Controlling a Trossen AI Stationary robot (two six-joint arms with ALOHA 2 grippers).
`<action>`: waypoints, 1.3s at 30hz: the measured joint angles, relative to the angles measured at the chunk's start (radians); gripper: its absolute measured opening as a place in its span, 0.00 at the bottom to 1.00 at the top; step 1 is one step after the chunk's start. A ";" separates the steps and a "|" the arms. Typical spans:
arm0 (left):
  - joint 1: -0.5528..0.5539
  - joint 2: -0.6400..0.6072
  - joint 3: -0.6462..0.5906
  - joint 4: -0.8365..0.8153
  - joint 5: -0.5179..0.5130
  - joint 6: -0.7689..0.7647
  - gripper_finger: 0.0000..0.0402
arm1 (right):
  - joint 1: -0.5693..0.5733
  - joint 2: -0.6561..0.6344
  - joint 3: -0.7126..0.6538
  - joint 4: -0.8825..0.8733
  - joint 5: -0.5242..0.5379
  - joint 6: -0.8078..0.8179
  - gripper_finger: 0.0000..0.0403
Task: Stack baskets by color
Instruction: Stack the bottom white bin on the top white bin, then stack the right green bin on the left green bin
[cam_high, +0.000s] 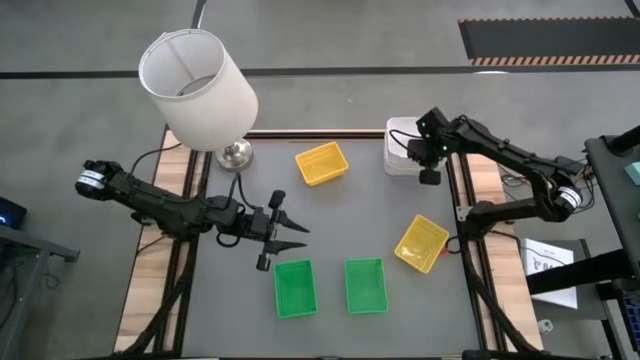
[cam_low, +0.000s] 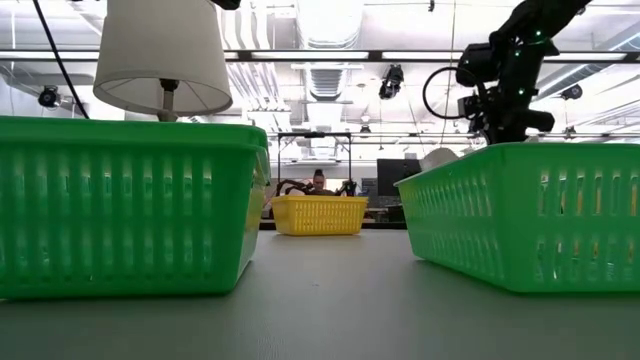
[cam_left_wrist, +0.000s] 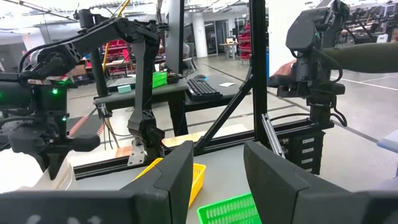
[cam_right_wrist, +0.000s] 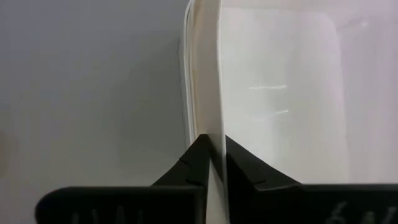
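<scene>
A stack of white baskets (cam_high: 401, 146) stands at the table's far right. My right gripper (cam_right_wrist: 214, 144) is above its near right corner (cam_high: 428, 172), shut on the top basket's wall. Two yellow baskets lie apart, one far centre (cam_high: 321, 163) and one on the right (cam_high: 421, 243). Two green baskets (cam_high: 294, 287) (cam_high: 365, 285) sit side by side near the front edge. My left gripper (cam_high: 285, 228) hovers open above the table, left of centre, just beyond the left green basket, with nothing between its fingers (cam_left_wrist: 180, 174). My right gripper pinches the top white basket's side wall at its rim (cam_right_wrist: 215, 115), one finger inside the basket and one outside. The fingers slant down onto it from above. More white rims (cam_right_wrist: 186, 93) show just outside the held wall, so the basket sits nested in the stack.
A lamp with a white cylindrical shade (cam_high: 197, 90) and a metal base (cam_high: 236, 153) stands at the far left. Bare grey table lies in the middle between the baskets. The table's metal frame rails (cam_high: 462, 200) run along both sides.
</scene>
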 joint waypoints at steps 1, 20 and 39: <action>0.000 0.000 0.000 0.000 0.000 0.000 0.32 | 0.000 0.000 -0.005 0.000 0.001 0.001 0.06; 0.000 0.000 0.000 0.000 0.000 0.000 0.32 | -0.001 -0.003 0.055 -0.014 -0.051 0.272 0.21; 0.003 0.000 0.000 0.000 -0.001 0.003 0.32 | 0.460 -0.222 -0.030 0.122 -0.116 0.621 0.03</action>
